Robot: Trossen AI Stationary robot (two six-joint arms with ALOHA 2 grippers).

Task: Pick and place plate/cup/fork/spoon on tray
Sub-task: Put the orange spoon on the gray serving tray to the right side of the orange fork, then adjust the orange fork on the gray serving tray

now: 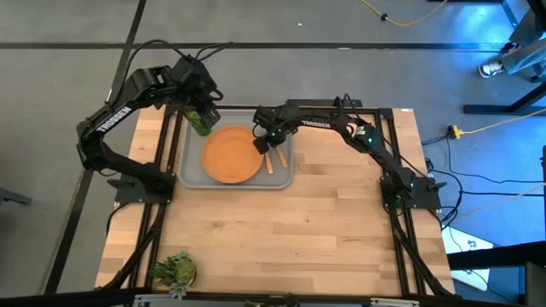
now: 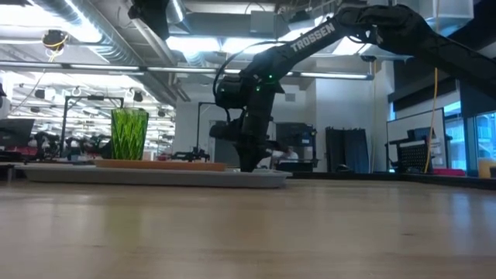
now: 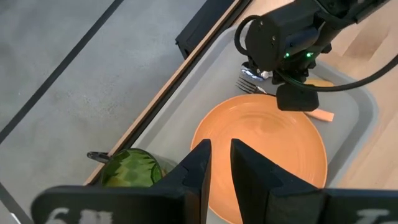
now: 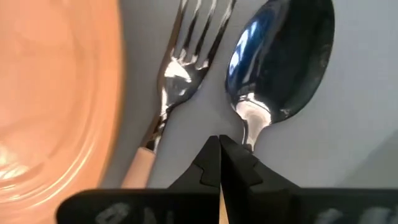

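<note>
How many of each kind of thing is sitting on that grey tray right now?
Plate: 1
Cup: 1
Fork: 1
Spoon: 1
Total: 4 on the tray

Two dark six-joint arms, matte black throughout.
White "TROSSEN" lettering along the left arm [image 1: 111, 119] and right arm [image 1: 341, 126]; black cables looped at the wrists; small green indicator lights near the right wrist; flat, black, wedge-shaped fingers [image 3: 196, 171]; square black bases bolted on black rails.
</note>
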